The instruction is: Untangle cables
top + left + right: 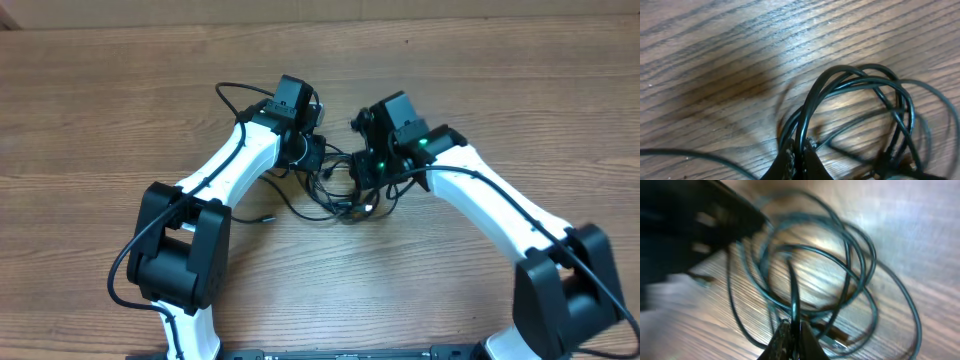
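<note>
Since the left gripper [799,162] and right gripper [791,339] are each pinching strands of the cables [340,198] bunched between them on the table [100,100], yanking apart could just cinch them tighter.

The wood-grain desk [90,110] is carrying a tangle of thin black cables [338,205] near its centre, a plug end [264,214] lying toward 8 o'clock.
</note>
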